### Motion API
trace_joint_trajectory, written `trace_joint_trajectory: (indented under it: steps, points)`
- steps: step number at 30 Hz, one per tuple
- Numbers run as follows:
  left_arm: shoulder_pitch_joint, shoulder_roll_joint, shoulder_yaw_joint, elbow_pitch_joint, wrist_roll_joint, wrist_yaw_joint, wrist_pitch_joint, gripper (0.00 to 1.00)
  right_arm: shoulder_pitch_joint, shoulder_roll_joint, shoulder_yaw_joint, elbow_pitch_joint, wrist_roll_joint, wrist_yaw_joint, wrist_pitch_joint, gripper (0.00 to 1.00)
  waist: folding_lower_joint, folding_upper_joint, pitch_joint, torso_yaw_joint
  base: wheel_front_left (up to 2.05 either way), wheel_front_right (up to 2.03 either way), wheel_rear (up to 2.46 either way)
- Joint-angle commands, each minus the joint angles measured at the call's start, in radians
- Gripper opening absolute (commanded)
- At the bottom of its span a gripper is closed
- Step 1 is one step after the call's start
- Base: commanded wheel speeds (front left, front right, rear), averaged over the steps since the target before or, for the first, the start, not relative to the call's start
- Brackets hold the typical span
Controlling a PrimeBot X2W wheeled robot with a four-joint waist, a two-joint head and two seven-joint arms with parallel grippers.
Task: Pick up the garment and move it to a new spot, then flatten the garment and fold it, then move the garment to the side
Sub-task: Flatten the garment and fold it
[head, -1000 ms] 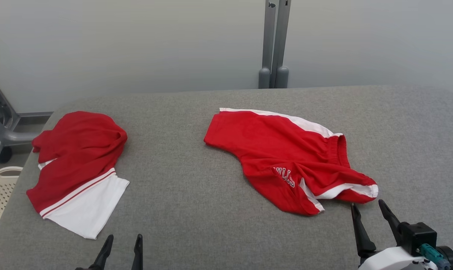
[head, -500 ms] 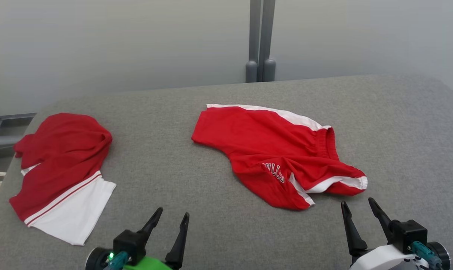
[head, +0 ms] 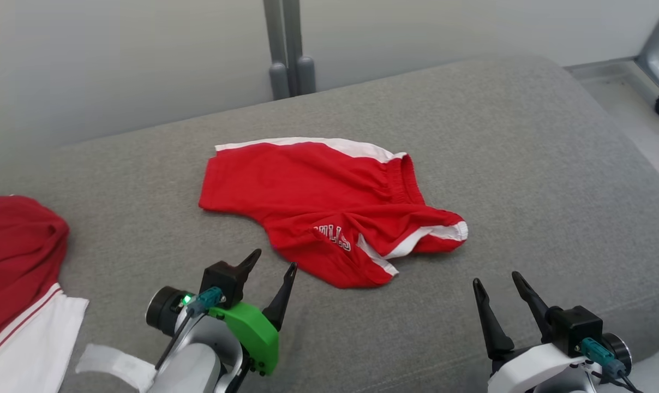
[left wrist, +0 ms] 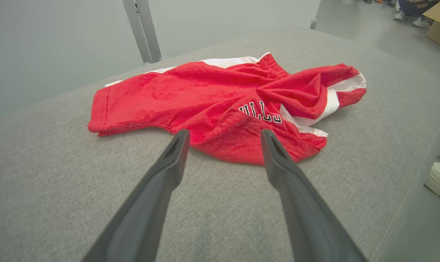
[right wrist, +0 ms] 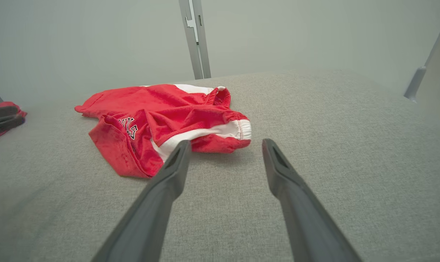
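The red shorts lie crumpled mid-frame on the grey desk, just above my left gripper and up-left of my right gripper (both spread wide, empty); long axis left-right, waistband rightward.

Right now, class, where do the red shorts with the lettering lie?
In the head view, the red shorts lie crumpled mid-way across the grey table, just ahead of the left claw.

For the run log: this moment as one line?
phase: pre-grasp | left end effector: open, near shorts | right end effector: open, empty | shorts: crumpled on table
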Motion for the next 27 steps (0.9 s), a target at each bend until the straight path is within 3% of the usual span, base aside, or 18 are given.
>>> trace_joint_trajectory:
  steps: [1,9,19,20,21,22,23,24,25,27]
  points:
    - [-0.044,-0.002,-0.008,0.022,0.002,-0.007,0.001,1.00,-0.012,0.000,0.008,0.004,0.010,-0.001,-0.009,1.00,0.0000,0.0000,0.071,-0.101,0.00,0.00,0.00]
    - [-0.158,-0.015,-0.029,0.128,-0.010,-0.014,0.021,1.00,-0.041,0.000,0.020,0.022,0.026,-0.001,-0.028,1.00,0.0000,0.0000,0.132,-0.164,0.00,0.00,0.00]
    - [-0.225,-0.020,-0.009,0.236,-0.015,0.030,0.024,1.00,-0.062,0.000,0.033,0.047,0.035,-0.001,-0.044,1.00,0.0000,0.0000,0.160,-0.189,0.00,0.00,0.00]
    - [-0.228,-0.021,-0.004,0.244,-0.020,0.035,0.018,0.89,-0.063,0.000,0.034,0.050,0.034,-0.001,-0.046,1.00,0.0000,0.0000,0.161,-0.189,0.00,0.00,0.00]
    - [-0.230,-0.020,-0.003,0.253,-0.017,0.041,0.014,0.62,-0.064,0.000,0.034,0.052,0.036,-0.001,-0.047,1.00,0.0000,0.0000,0.161,-0.189,0.00,0.00,0.00]
    - [-0.232,-0.020,-0.002,0.259,-0.017,0.046,0.007,0.43,-0.064,0.000,0.036,0.055,0.036,-0.001,-0.048,1.00,0.0000,0.0000,0.161,-0.189,0.00,0.00,0.00]
    - [-0.234,-0.022,-0.001,0.265,-0.021,0.047,0.004,0.34,-0.065,0.000,0.036,0.057,0.034,-0.001,-0.048,1.00,0.0000,0.0000,0.161,-0.188,0.00,0.00,0.00]
    - [-0.236,-0.024,-0.002,0.272,-0.022,0.046,0.001,0.09,-0.066,0.000,0.036,0.059,0.034,-0.001,-0.049,1.00,0.0000,0.0000,0.160,-0.187,0.00,0.00,0.00]
    - [-0.238,-0.025,-0.005,0.278,-0.022,0.045,-0.003,0.00,-0.067,0.000,0.036,0.060,0.033,-0.001,-0.050,1.00,0.0000,0.0000,0.160,-0.186,0.00,0.00,0.00]
    - [-0.241,-0.027,-0.008,0.289,-0.025,0.041,-0.010,0.00,-0.067,0.000,0.035,0.063,0.029,-0.001,-0.051,1.00,0.0000,0.0000,0.157,-0.182,0.00,0.00,0.00]
